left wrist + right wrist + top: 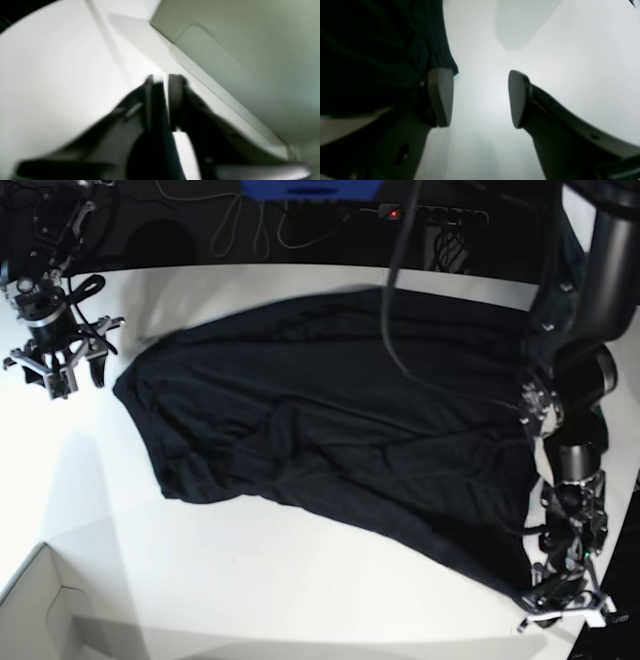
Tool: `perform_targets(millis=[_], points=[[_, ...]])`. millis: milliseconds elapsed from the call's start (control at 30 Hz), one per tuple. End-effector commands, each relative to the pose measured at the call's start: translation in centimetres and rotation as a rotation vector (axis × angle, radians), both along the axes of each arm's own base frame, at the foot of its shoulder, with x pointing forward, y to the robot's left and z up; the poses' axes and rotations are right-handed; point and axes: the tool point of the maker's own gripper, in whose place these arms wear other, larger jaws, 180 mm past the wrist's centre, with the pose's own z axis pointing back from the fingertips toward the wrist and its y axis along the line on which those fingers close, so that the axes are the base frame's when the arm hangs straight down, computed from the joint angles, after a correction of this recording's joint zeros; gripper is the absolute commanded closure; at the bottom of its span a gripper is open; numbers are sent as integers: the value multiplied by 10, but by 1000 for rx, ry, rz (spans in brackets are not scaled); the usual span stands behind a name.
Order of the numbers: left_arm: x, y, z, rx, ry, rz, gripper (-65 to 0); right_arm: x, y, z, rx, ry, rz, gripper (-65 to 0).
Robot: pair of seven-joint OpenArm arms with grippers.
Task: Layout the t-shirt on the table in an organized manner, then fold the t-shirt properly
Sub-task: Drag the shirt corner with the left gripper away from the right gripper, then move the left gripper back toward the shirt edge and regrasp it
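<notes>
Black, soft, thin-fabric t-shirt (330, 410) with long sleeves, spread over the middle of the large smooth white counter (250, 580) with the curved edge. Lies mostly flat but not tidy: many wrinkles across the middle, and a long slanted lower border running from the left side down to the near right corner. Reaches almost to the far edge of the counter on the upper right. Bare white surface to the left and along the near side.

At the left of the base view, right fingers (440, 97) standing wide apart, with only plain white counter between them. Holding nothing. In the right wrist view, dark ribbed cloth of the t-shirt just beside one finger, on its outer side, not between the two. From the base view, hanging close to the left corner of the garment.

At the near right corner of the base view, left fingers (175, 100) well above the counter, holding up the raised tip of the t-shirt. In the left wrist view very blurred: close together, a thin bright slit between. Cannot tell if really parted or still pressed, but dark cloth of the t-shirt seen inside, hanging down from the tips.

Pale box corner (40, 610) at the near left, apart from the garment. Dark cables (250, 225) behind the far edge.
</notes>
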Motion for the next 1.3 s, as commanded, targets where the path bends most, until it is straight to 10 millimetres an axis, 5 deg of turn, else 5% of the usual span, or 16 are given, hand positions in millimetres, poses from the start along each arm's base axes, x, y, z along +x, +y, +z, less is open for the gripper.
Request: perform_targets(millis=[0,167,300,500,667,833,1033,1167,1267], points=[[8,15,36,20,-86,31,-179,7,-2,15,-5,-55,5,-355],[-3,29,23,38,-71,59,-412,9,1,19,-9,-66,15,-355],[-20,41,2,61,-40,67,-499,16,18,23,-6,-79,64,-356],[-86,49,-35,137,47,29,-502,18,27,19,6,-71,88,-356],[-143,25,-44,159,53,-24,-503,21,40,16,18,-66,123,-356],[-192,0,-78,163,121,-60,-502,23,48,14,27,-62,144,-355],[-217,-12,-111,126,192,-72,-498,28,53,16,50,-84,130,-355],[-216,-13,-115,118,199,-74,-497,28,55,16,53,-84,132,-354],[-210,-13,-117,105,200,-73,-431,28,55,16,51,-83,132,-354]])
